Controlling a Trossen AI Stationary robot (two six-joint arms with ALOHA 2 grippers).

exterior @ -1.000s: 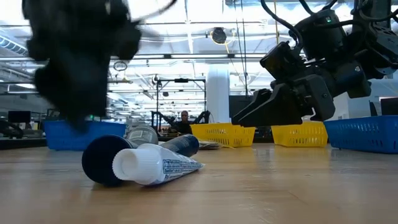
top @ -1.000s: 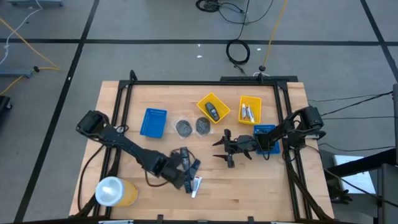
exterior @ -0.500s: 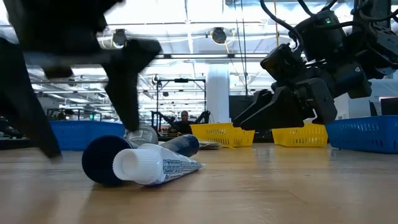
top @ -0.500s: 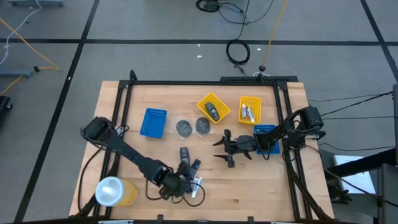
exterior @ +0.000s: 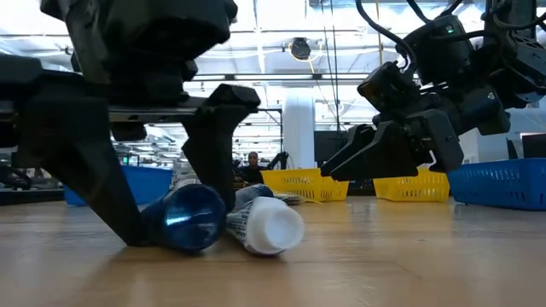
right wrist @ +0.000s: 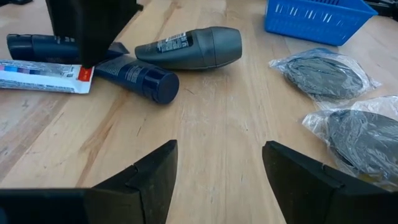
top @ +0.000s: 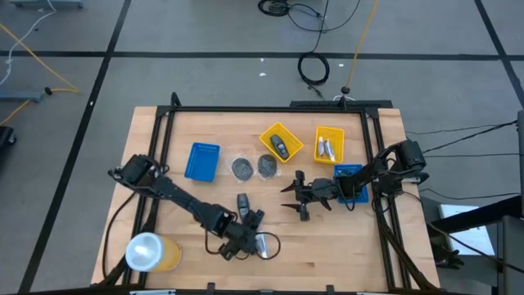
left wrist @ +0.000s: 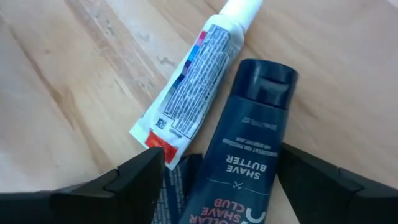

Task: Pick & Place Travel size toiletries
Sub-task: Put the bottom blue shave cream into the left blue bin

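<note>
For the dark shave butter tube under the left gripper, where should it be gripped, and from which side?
Grip the shave butter tube across its narrow width at mid-body, coming straight down from above. It lies flat on the table, and the left gripper already straddles it, open. The white toothpaste tube lies close alongside, so that finger has little room.

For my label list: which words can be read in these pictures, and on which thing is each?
"SHAVE BUTTER": navy tube, between the open left pincer's fingers.
"SHAVE CLUB": same tube; the start is cut off.
White tube: print too small.
Grey bottle: label blurred.
</note>
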